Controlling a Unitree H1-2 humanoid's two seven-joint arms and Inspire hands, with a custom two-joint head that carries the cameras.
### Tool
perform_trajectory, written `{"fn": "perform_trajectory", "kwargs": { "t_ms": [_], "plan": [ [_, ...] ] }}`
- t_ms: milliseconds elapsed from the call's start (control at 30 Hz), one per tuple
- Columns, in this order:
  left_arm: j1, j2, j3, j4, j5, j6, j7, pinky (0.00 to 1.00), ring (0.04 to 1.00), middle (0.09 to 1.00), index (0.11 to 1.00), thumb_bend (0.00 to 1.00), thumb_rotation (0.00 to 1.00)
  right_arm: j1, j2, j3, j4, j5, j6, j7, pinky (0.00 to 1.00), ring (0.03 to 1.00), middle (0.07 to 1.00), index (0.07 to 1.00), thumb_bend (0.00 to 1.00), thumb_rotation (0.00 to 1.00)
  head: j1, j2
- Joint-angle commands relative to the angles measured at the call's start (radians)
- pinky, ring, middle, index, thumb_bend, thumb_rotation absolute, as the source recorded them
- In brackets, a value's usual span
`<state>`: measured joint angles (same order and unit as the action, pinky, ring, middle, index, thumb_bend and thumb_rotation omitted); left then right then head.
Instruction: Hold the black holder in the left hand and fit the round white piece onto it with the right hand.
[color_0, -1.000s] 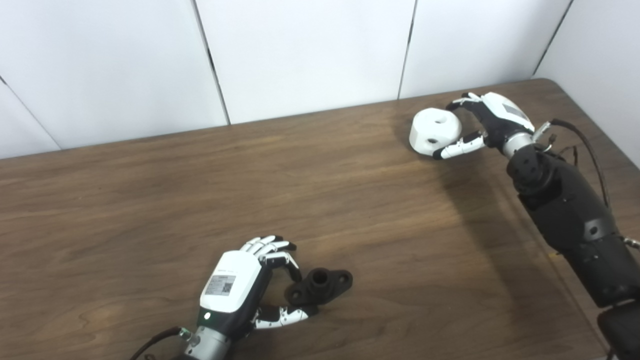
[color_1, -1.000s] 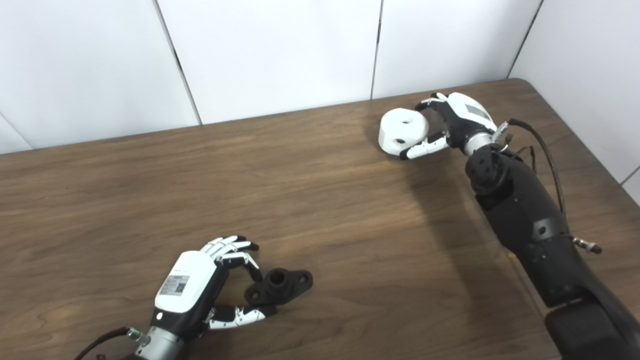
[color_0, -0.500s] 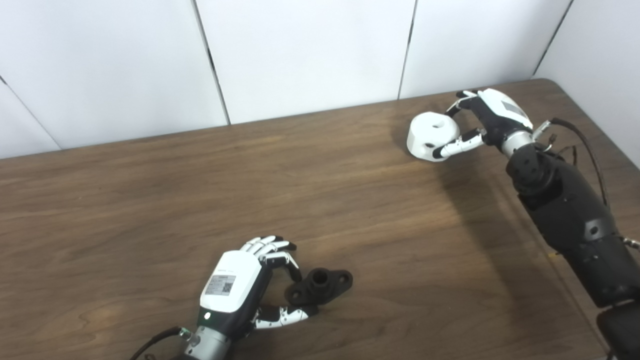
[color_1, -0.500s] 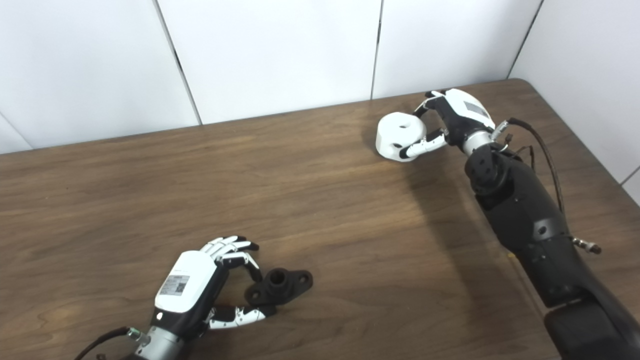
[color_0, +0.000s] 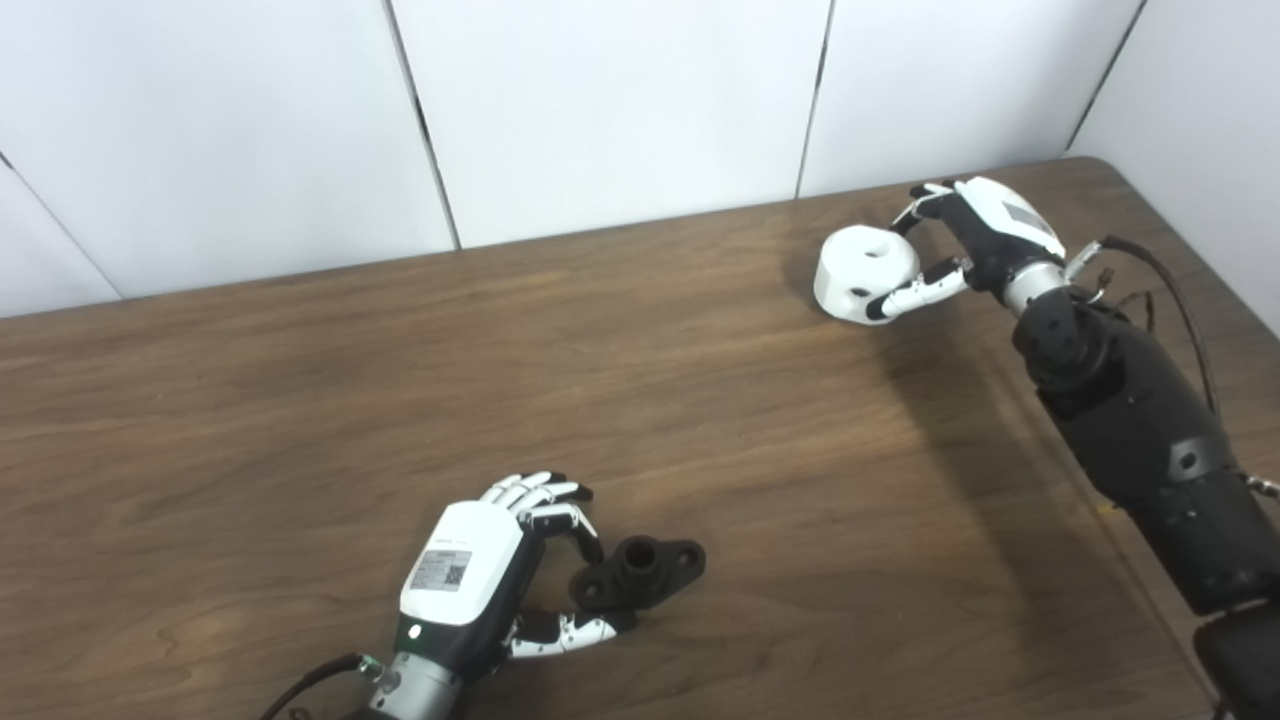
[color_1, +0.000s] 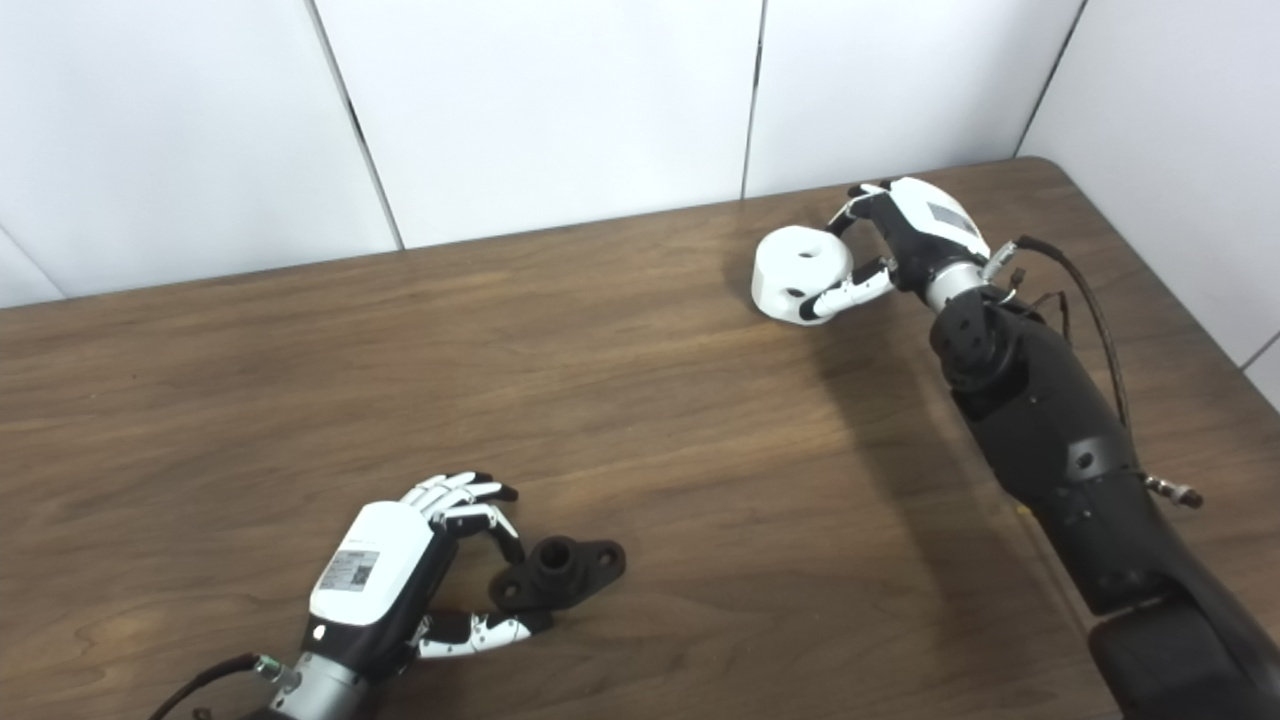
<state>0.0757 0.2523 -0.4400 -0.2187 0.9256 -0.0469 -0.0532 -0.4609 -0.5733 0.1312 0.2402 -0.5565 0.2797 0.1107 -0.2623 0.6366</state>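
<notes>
The black holder (color_0: 645, 572), a short tube on a two-holed flange, is held in my left hand above the brown table (color_0: 700, 400) near the front. My left hand (color_0: 468, 578) sits just left of it, with its fingertips (color_0: 592, 545) and thumb curled onto the holder's left end. Far back on the right, the round white piece (color_0: 860, 268), with a hole on top and one in its side, rests on the table. My right hand (color_0: 985, 232) wraps it from the right, thumb along its front and fingers behind it.
White wall panels (color_0: 600, 110) stand right behind the table's back edge. The table's rounded back right corner (color_0: 1095, 165) is close to my right hand. A black cable (color_0: 1165, 275) loops off the right forearm.
The white piece has barely moved, with the right hand's fingers drawn closer around it. The left hand and the holder have not moved.
</notes>
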Motion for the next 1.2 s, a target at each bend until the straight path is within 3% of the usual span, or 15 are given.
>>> {"fn": "perform_trajectory", "kwargs": {
  "t_ms": [0,500,833,1167],
  "plan": [
    [0.044,0.039,0.005,0.053,0.046,0.085,-0.100,0.85,0.857,0.789,0.490,0.52,0.05,-0.032,-0.017,-0.012,-0.009,-0.015,-0.030,-0.040,0.90,0.973,0.886,0.493,0.54,0.15,0.003,0.005],
    [0.035,0.031,-0.002,0.068,0.056,0.081,-0.093,0.84,0.853,0.786,0.490,0.52,0.05,-0.003,-0.029,-0.001,-0.077,-0.037,-0.037,-0.038,0.89,0.936,0.835,0.485,0.52,0.14,0.019,-0.001],
    [0.026,0.022,-0.009,0.087,0.056,0.077,-0.088,0.85,0.857,0.791,0.490,0.52,0.05,0.065,-0.033,-0.021,-0.260,-0.043,-0.003,0.019,0.91,0.946,0.838,0.485,0.52,0.14,0.037,-0.003],
    [0.021,0.006,-0.020,0.090,0.076,0.091,-0.089,0.85,0.858,0.790,0.490,0.52,0.05,0.108,-0.027,-0.028,-0.485,-0.064,0.094,0.143,0.89,0.946,0.826,0.484,0.52,0.14,0.070,0.005]
  ]
}}
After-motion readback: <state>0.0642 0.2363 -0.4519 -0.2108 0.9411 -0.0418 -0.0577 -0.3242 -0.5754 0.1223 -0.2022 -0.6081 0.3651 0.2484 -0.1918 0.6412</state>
